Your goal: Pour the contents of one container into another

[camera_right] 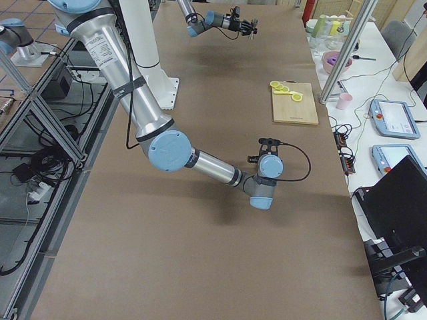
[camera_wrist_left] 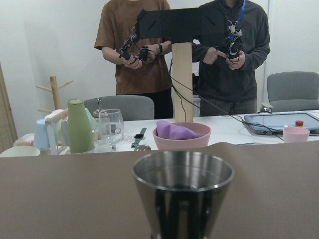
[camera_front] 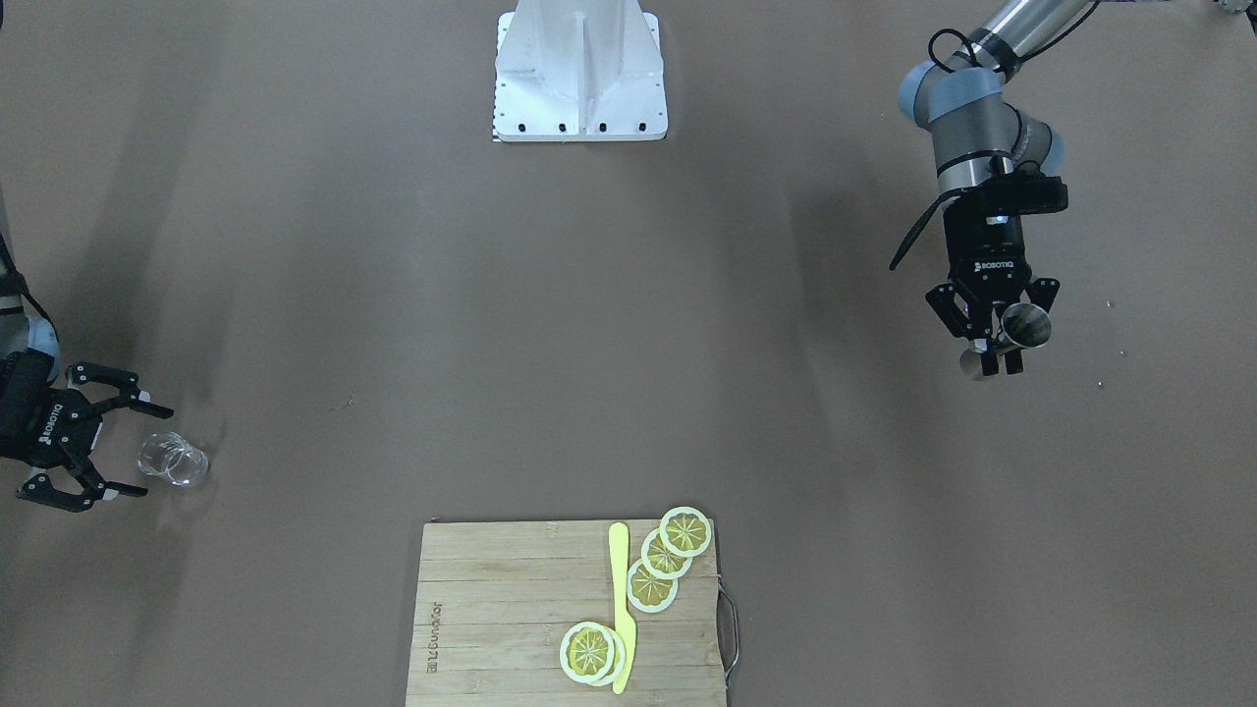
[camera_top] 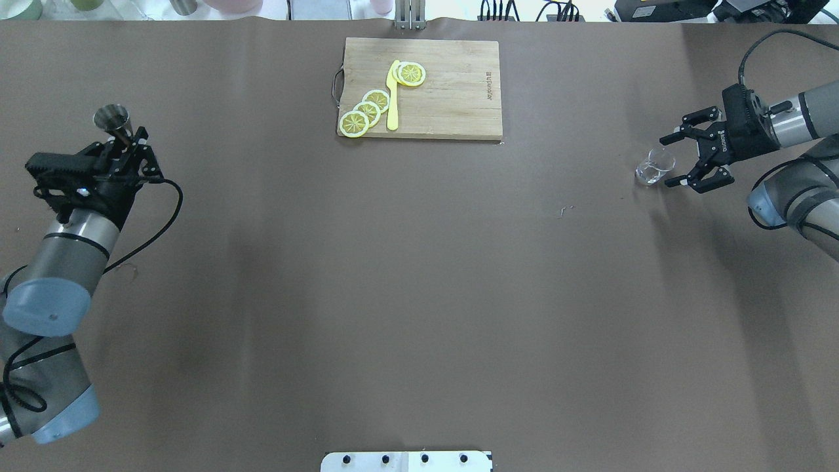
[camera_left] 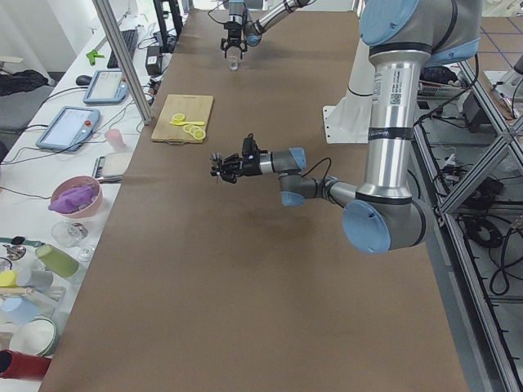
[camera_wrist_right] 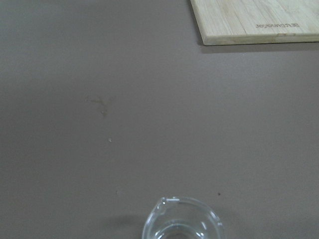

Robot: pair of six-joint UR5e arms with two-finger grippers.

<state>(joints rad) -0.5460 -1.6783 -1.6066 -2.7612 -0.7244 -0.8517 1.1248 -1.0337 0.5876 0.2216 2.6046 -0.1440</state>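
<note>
At the front view's right side, the left gripper [camera_front: 1000,361] has its jaws closed on the steel cup [camera_front: 1023,326]. From above, the right gripper [camera_top: 668,162] is wide open, holding nothing, with the glass [camera_top: 654,166] on the tabletop [camera_top: 419,262] just before its jaws.

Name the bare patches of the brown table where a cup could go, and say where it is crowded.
Widest free: the brown table's middle, from the wooden cutting board to the white base plate. Crowded: the board's handle end with lemon slices and yellow knife; the clear glass tumbler at the open right gripper; the steel hourglass jigger in the left gripper.
</note>
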